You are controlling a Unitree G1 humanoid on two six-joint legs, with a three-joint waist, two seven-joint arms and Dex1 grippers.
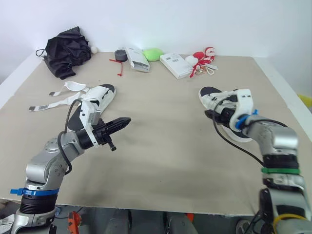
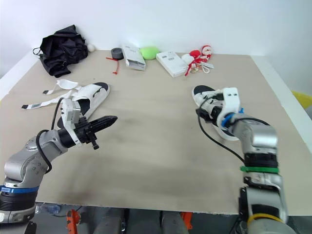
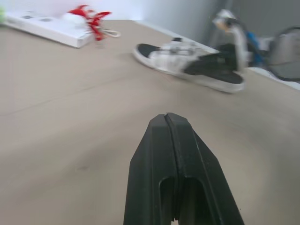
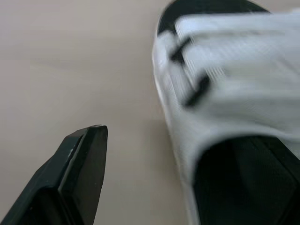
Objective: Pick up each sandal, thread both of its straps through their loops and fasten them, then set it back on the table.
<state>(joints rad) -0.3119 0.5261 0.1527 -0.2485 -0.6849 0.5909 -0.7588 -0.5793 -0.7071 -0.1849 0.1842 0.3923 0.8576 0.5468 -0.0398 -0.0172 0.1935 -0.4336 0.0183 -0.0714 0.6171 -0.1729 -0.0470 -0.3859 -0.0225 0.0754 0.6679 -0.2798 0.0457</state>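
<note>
A white sandal with a black insole [image 1: 97, 97] lies at the left of the table, its loose straps [image 1: 58, 97] spread out to its left. My left gripper [image 1: 124, 122] is shut and empty, hovering over bare table to the right of that sandal. A second white sandal [image 1: 219, 100] lies at the right with its straps across the top. My right gripper [image 1: 213, 115] is open at this sandal's left side. One of its fingers [image 4: 79, 173] stands apart from the sandal's edge [image 4: 178, 136]; the other finger is hidden.
Along the far edge lie a black bag [image 1: 66, 51], a tape roll [image 1: 120, 55], two white boxes [image 1: 136, 58] [image 1: 176, 65], a green object [image 1: 153, 53] and a red-and-white bundle [image 1: 202, 61]. The table's right edge [image 1: 287, 92] runs close to the right sandal.
</note>
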